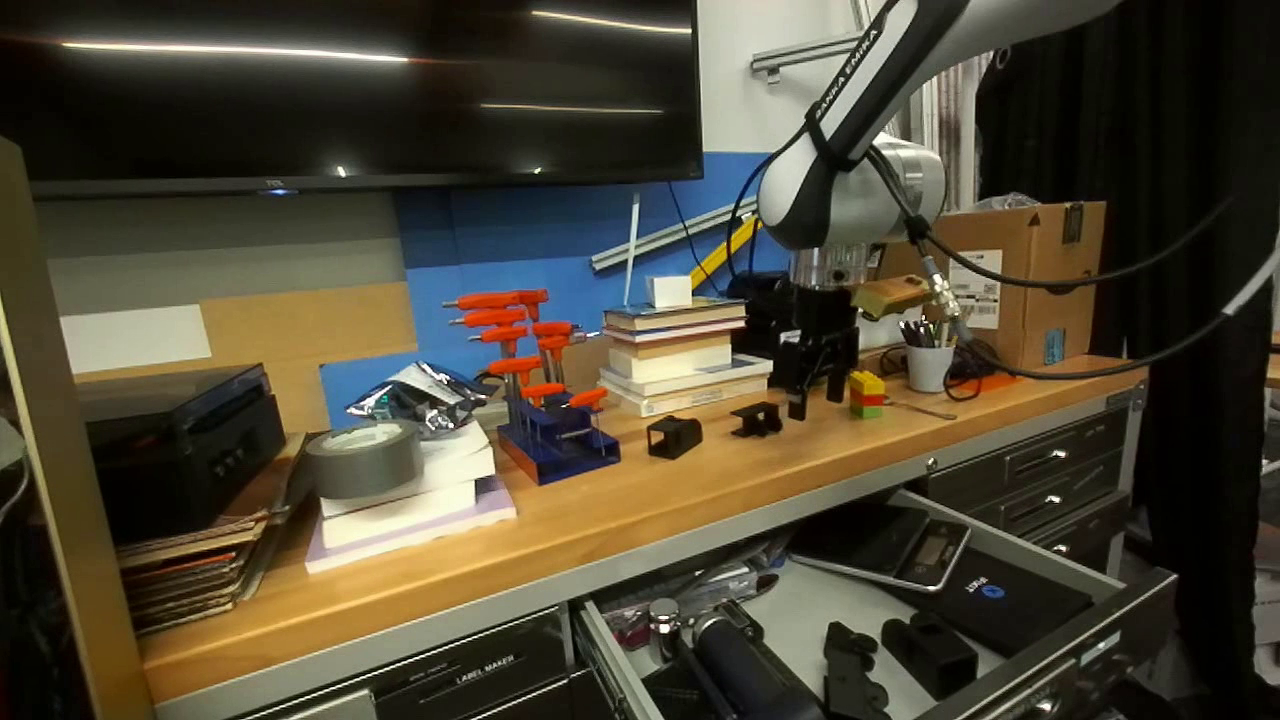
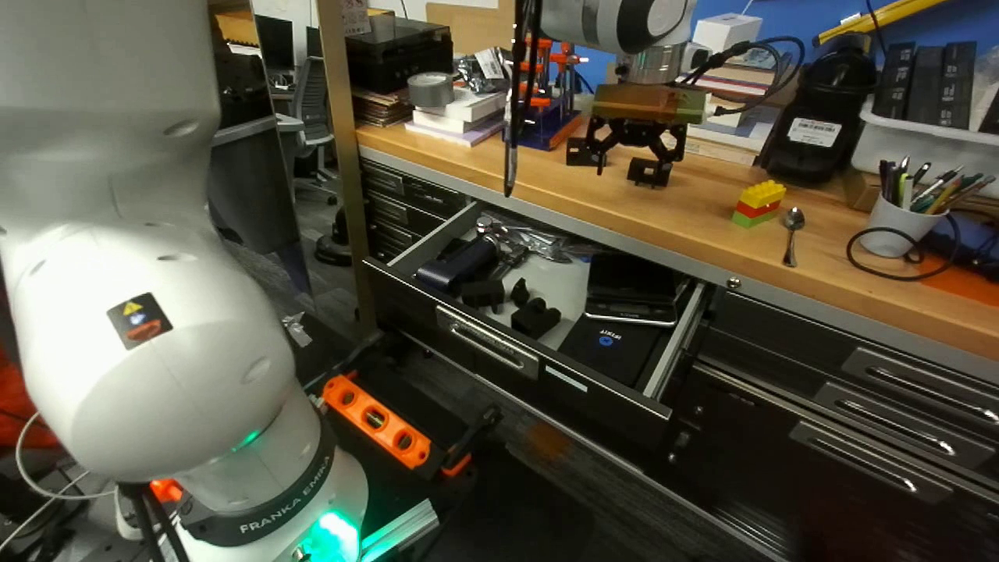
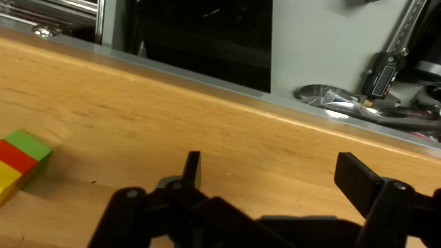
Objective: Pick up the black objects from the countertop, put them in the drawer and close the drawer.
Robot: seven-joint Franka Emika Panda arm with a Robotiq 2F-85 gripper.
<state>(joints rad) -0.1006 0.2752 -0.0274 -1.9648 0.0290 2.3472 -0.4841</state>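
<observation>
Two small black objects stand on the wooden countertop (image 1: 640, 515): a hollow block (image 1: 677, 437) and a bracket-like piece (image 1: 758, 420). Both show in an exterior view, the block (image 2: 581, 152) farther left and the bracket (image 2: 648, 172) below the gripper. One shows in part at the bottom of the wrist view. More black pieces (image 1: 930, 655) (image 2: 535, 317) lie inside the open drawer (image 2: 562, 382). My gripper (image 1: 817, 400) is above the countertop beside the bracket, pointing down. In the wrist view the gripper's (image 3: 268, 162) fingers are wide apart with wood and part of a black object between them.
A toy brick stack (image 1: 867, 394) (image 3: 20, 155), a spoon (image 2: 792, 234) and a pen cup (image 1: 929, 366) are to one side. A red-handled hex key rack (image 1: 555, 440) and book stacks (image 1: 685, 370) stand along the back. The drawer also holds a caliper (image 3: 382, 75) and flat black devices (image 2: 631, 285).
</observation>
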